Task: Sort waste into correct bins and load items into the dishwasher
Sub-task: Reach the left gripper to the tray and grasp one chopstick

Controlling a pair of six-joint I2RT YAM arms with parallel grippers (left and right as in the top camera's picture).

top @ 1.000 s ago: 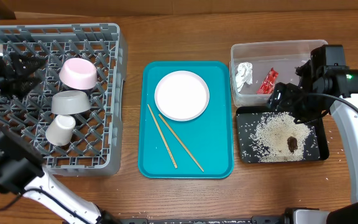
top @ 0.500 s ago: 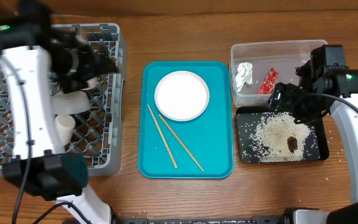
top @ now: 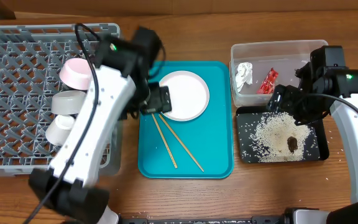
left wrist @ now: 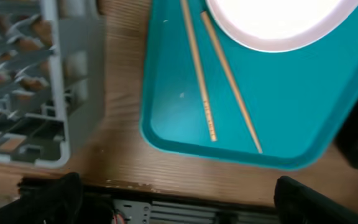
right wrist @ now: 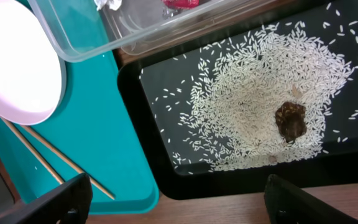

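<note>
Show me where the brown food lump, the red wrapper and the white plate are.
brown food lump [right wrist: 290, 121], right wrist view, its middle.
red wrapper [top: 268, 81], overhead view, its middle.
white plate [top: 184, 96], overhead view, its flat centre.

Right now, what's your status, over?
Left tool open, by plate on teal tray. Right tool open over black tray. Chopsticks unloaded, nothing blocking.

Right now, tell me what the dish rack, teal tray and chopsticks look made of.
Dish rack: grey moulded plastic, matte, by its thin lattice ribs. Teal tray: likely plastic, smooth with a soft sheen and rounded rim. Chopsticks: wood or bamboo, pale tan and matte.
</note>
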